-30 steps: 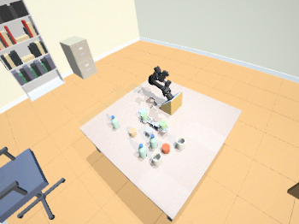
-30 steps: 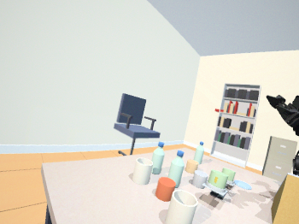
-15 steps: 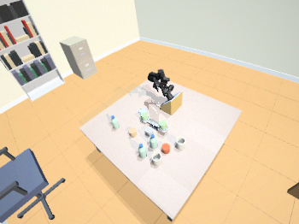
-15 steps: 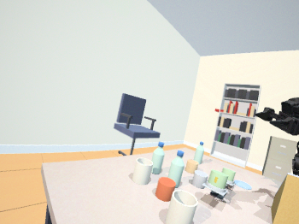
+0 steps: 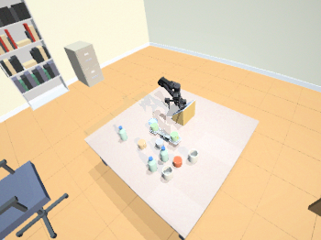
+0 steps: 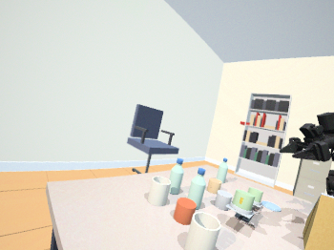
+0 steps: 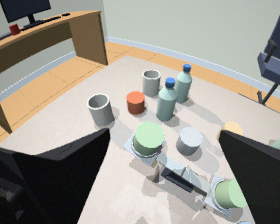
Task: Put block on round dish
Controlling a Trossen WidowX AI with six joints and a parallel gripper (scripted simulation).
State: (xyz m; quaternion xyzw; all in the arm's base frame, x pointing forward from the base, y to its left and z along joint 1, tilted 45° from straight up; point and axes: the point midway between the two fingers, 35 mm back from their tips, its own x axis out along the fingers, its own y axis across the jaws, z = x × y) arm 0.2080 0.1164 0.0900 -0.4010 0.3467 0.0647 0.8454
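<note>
cups, green and upside down: one point(image 5: 174, 136) point(image 6: 243, 200) point(image 7: 149, 138) on the balance point(image 5: 165, 136) point(image 6: 245, 214) point(image 7: 183, 175) end beside a grey cup point(image 5: 160, 143) point(image 6: 223, 200) point(image 7: 189, 141), the other point(image 5: 154, 127) point(image 6: 255, 195) point(image 7: 230, 194) on the end near the blue dish point(image 5: 152, 121) point(image 6: 271, 206) point(image 7: 244, 223). block out of sight; can't tell under which. on the first, a yellow mark point(image 6: 241, 200) (too small to read). gripper point(image 5: 176, 104) point(image 6: 286, 151) point(image 7: 165, 135) wide open, gripping nothing, above the table point(image 5: 220, 121) point(image 6: 105, 197) point(image 7: 64, 142). close by the arm, an upright tan board point(image 5: 185, 114) point(image 6: 321, 223). beyond the grey cup, blue-capped bottles point(image 5: 164, 155) point(image 6: 196, 193) point(image 7: 166, 101), a red cup point(image 5: 178, 161) point(image 6: 185, 211) point(image 7: 135, 102) and pale mugs point(image 5: 193, 156) point(image 6: 202, 233) point(image 7: 101, 110).
</note>
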